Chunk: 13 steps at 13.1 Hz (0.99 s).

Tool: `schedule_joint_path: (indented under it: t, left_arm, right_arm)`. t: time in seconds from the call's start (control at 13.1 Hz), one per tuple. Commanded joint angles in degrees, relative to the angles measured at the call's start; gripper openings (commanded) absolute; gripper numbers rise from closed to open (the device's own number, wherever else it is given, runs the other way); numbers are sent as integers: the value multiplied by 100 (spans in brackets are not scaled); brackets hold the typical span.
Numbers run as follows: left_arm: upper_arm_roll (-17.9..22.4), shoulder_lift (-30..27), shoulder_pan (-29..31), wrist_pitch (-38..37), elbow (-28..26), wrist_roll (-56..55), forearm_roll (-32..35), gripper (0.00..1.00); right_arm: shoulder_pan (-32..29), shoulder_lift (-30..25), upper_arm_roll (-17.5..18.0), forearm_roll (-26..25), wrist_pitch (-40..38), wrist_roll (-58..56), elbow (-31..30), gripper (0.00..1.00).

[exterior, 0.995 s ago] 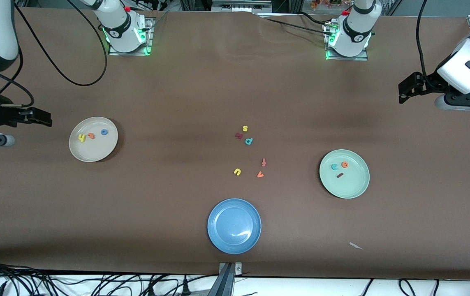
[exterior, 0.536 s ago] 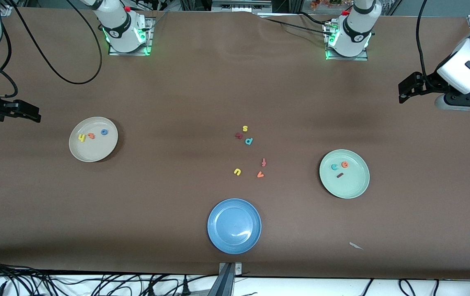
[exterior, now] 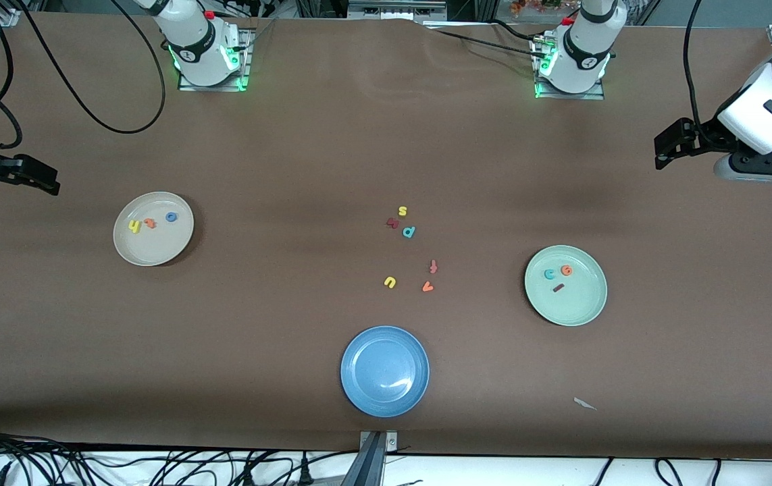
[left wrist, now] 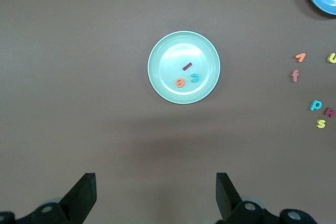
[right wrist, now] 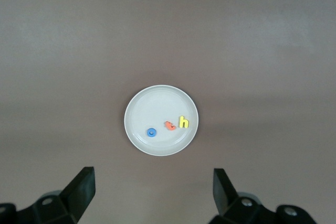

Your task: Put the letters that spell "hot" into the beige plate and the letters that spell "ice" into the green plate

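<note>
The beige plate lies toward the right arm's end of the table and holds a yellow h, an orange t and a blue o. The green plate lies toward the left arm's end and holds a teal c, an orange e and a dark red i. My right gripper hangs open and empty over bare table beside the beige plate. Over bare table beside the green plate, my left gripper is open and empty too.
A blue plate sits near the table's front edge. Loose letters lie mid-table: a yellow s, a dark red letter, a teal d, a red-orange f, an orange v, a yellow u. A white scrap lies near the front edge.
The right gripper has risen a little. The left arm and all letters have stayed put.
</note>
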Motion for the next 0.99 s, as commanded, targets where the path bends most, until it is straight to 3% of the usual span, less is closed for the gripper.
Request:
schedule_joint_path:
  t: [0.0,0.69,0.92]
  left_arm:
    - [17,-59,-3,-45,-37,91,-105,100]
    - [35,-59,23,-71,-37,82,-105,100]
    - [44,-68,23,-89,-37,65,-105,100]
  right_arm:
    - [-86,-213,123,-70,90,92,-215,100]
    - [10,-134,150,18,160,153,-118,100]
    - [19,-125,123,324,99,346,-127,100]
